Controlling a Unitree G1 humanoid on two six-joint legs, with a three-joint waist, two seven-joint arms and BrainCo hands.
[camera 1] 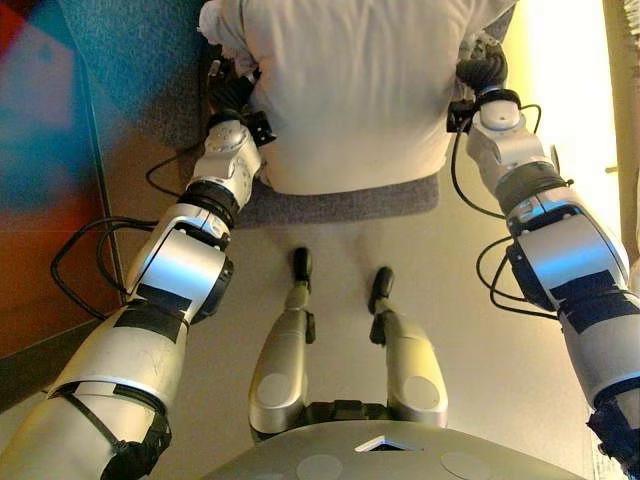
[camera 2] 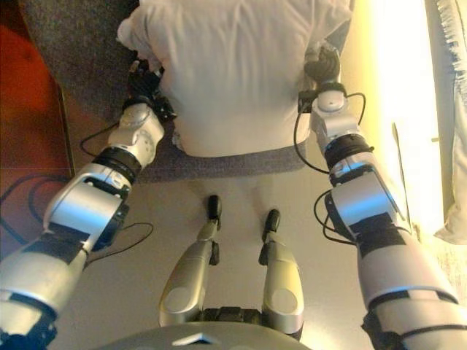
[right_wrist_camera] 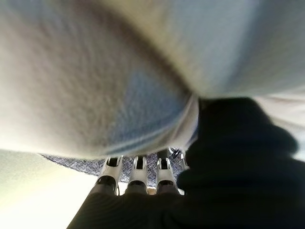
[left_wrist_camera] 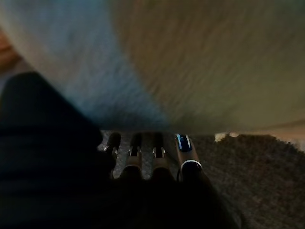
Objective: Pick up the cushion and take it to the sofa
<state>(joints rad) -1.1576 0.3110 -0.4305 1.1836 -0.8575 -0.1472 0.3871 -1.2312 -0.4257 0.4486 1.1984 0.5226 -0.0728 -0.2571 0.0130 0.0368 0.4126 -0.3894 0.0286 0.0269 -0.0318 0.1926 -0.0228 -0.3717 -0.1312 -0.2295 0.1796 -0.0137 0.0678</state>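
A large white cushion (camera 1: pixel 350 90) fills the top middle of the eye views, held between my two hands. My left hand (camera 1: pixel 233 97) presses on its left edge and my right hand (camera 1: pixel 484 70) on its right edge. In the left wrist view the straight fingers (left_wrist_camera: pixel 183 149) reach under the cushion (left_wrist_camera: pixel 190 62). In the right wrist view the straight fingers (right_wrist_camera: pixel 138 169) also lie under the cushion (right_wrist_camera: pixel 95 71), their tips hidden by it. A grey fabric surface (camera 1: pixel 340 205) shows below the cushion; I cannot tell whether it is the sofa.
The grey fabric goes on at the upper left (camera 2: pixel 73 44). Beige floor (camera 1: pixel 450 300) lies in front of it. A dark red-brown area (camera 2: pixel 29 109) lies at the left. A bright sunlit strip and a pale curtain (camera 2: pixel 452 109) are at the right.
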